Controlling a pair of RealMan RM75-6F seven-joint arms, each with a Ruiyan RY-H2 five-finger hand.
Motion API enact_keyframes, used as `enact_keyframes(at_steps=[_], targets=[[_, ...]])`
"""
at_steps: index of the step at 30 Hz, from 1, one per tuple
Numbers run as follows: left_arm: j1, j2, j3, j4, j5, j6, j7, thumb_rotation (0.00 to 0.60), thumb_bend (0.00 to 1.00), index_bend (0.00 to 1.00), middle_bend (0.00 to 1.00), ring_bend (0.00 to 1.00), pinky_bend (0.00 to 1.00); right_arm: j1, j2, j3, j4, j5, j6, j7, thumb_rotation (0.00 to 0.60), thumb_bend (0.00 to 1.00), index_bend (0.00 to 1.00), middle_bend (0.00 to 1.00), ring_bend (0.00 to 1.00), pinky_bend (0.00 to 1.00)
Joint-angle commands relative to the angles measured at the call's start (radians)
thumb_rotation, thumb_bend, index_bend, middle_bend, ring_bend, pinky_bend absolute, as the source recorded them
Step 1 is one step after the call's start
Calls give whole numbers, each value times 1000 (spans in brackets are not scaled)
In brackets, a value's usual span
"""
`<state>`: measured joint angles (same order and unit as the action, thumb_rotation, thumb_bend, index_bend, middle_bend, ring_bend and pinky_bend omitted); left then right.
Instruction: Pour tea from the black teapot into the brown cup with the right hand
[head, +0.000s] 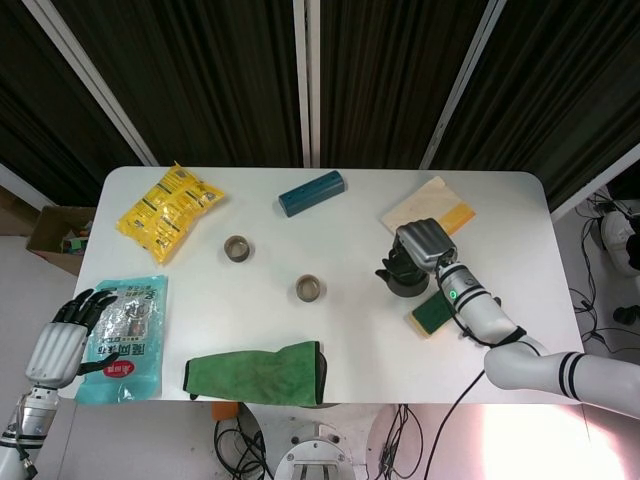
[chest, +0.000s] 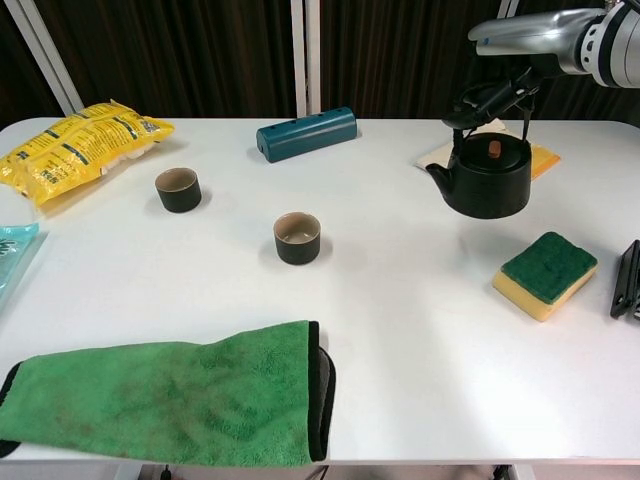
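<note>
head view looks steeply down from high; chest view faces forward, low and near; both share the table (head: 300, 330).

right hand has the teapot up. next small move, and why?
Probably carry the black teapot leftward toward the nearer brown cup, keeping it level. The right hand holds it by the handle, it seems clear of the table, its spout already faces the cup, and a wide stretch of bare table still separates them, so tilting now would likely spill.

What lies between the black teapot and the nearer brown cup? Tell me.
Only bare white table, seen in the chest view, between the black teapot and that brown cup.
</note>
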<state>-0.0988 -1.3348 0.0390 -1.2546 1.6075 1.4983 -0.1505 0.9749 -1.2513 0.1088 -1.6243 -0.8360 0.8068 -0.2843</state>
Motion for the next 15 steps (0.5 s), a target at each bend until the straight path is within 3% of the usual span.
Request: enact_keyframes(at_steps=[1, 15], targets=[[0, 1, 0, -1, 0, 1, 0, 600, 87, 173, 126, 94, 206, -6, -4, 5, 1, -11, 8, 4, 395, 422, 1000, 1000, 941, 789], [0, 0, -1, 2, -7, -6, -4, 600, 87, 173, 127, 94, 206, -49, -55, 37, 58, -149, 56, 71, 395, 454, 1000, 1000, 945, 791]])
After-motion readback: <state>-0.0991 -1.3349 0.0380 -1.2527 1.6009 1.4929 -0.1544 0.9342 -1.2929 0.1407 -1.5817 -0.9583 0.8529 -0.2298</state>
